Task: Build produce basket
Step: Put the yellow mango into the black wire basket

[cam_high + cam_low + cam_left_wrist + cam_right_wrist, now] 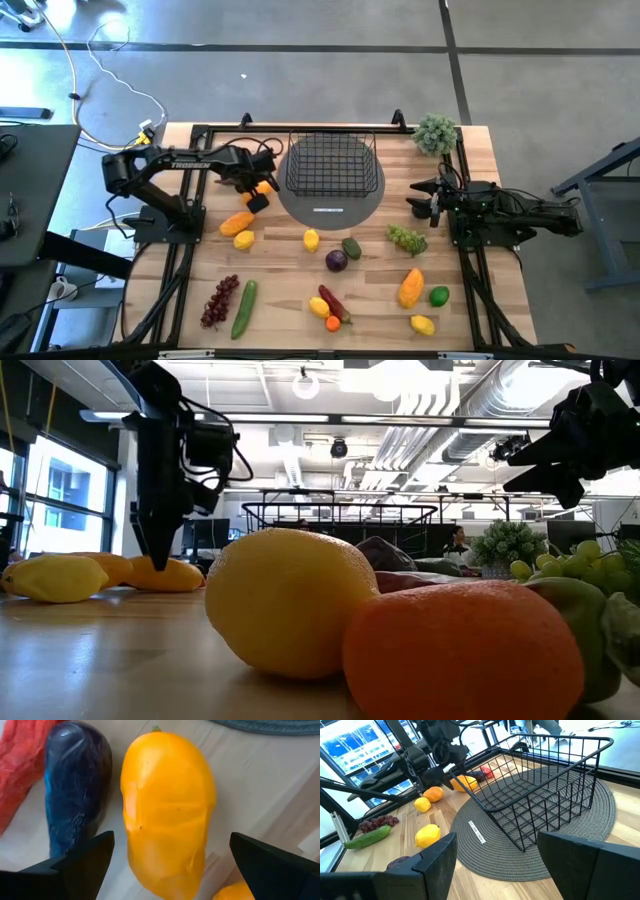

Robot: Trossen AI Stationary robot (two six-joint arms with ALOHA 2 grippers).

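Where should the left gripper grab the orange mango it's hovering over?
Across the mango's narrow width at mid-body, coming straight down. It lies flat on the table, its long axis running between the open left gripper's fingers. The dark purple piece beside it leaves little room.

Basket [331,163] on mat [330,200], table's [280,270] far middle; plant [436,133] right of it; produce [337,260] spread nearer; left gripper [258,192] over mango [167,810], left of mat.
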